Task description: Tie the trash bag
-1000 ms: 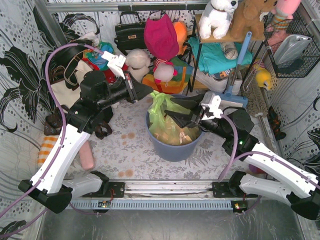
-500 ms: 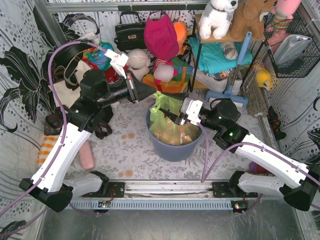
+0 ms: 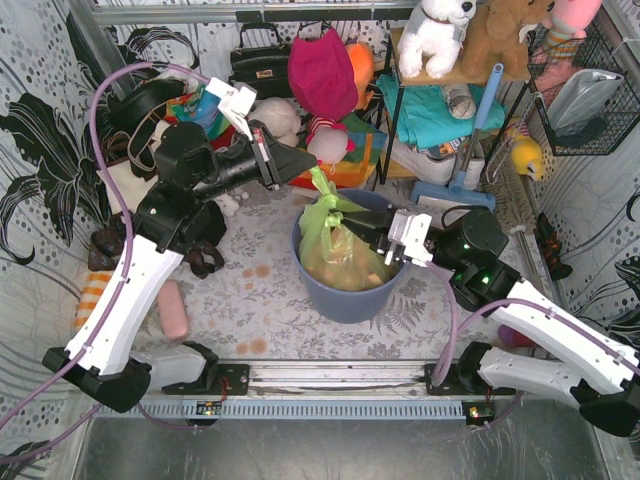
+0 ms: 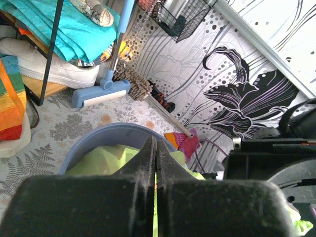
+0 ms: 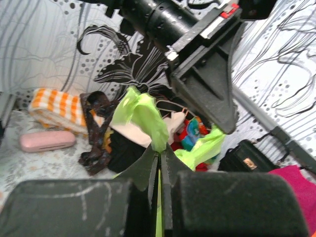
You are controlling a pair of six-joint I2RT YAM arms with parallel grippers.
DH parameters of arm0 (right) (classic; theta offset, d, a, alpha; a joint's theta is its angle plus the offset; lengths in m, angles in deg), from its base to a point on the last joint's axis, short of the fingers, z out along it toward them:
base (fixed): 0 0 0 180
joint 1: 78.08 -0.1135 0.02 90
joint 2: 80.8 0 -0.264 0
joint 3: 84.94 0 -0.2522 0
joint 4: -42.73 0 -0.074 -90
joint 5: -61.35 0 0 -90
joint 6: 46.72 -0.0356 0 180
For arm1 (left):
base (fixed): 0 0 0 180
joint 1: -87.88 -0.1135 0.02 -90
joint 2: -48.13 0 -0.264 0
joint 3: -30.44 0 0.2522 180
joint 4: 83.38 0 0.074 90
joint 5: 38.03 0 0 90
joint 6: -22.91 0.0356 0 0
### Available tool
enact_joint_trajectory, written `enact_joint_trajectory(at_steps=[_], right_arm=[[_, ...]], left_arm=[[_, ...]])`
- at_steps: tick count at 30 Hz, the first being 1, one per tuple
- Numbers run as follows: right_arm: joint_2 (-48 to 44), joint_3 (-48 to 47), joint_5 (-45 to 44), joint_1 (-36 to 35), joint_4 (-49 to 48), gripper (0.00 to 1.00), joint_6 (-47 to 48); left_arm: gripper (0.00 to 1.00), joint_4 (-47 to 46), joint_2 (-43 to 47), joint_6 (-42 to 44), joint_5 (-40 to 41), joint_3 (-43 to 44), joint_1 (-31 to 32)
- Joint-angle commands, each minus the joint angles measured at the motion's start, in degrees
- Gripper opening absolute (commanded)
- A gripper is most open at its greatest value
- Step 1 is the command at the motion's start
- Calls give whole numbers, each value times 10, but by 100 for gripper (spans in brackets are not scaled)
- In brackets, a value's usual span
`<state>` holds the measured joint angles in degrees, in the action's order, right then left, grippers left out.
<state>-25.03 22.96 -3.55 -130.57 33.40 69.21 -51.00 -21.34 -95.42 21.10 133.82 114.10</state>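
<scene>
Top view: the trash bag [image 3: 335, 248] sits inside the bin [image 3: 345, 295]. One flap rises toward the bin's far rim, where the left gripper [image 3: 305, 163] meets its tip. The right gripper [image 3: 352, 222] reaches over the bin's mouth from its right side.

Left wrist: the jaws are pressed together with a green sliver in the seam, and the bin lies below.

Right wrist: the jaws are clamped on a second, upright flap. The left gripper's tip is just beyond it, probably near enough to cross the flaps.

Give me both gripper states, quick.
Left gripper: closed, pinching the trash bag.
Right gripper: closed on the trash bag's flap.
</scene>
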Motion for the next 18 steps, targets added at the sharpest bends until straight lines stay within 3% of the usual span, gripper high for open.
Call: enact_joint_trajectory(at_steps=[1,5,9,15,16,18], right_arm=[[-33,35,45,-3,61,0,-43],[-53,67,76,-3,92,0,-87],[-52,62,160,-3,146,0,-119],[-56,38,174,-3,189,0,-127],[-60,37,165,-3,182,9,-130],[-70,32,148,-3,151,38,-151]], left_arm=[[0,-22,-14,28,48,16,-3],[0,-5,-18,48,103,14,-3],[0,20,-25,62,159,21,-3],[0,5,-32,53,131,24,-3],[0,-5,-30,49,116,20,-3],[0,-18,-26,42,95,15,-3]])
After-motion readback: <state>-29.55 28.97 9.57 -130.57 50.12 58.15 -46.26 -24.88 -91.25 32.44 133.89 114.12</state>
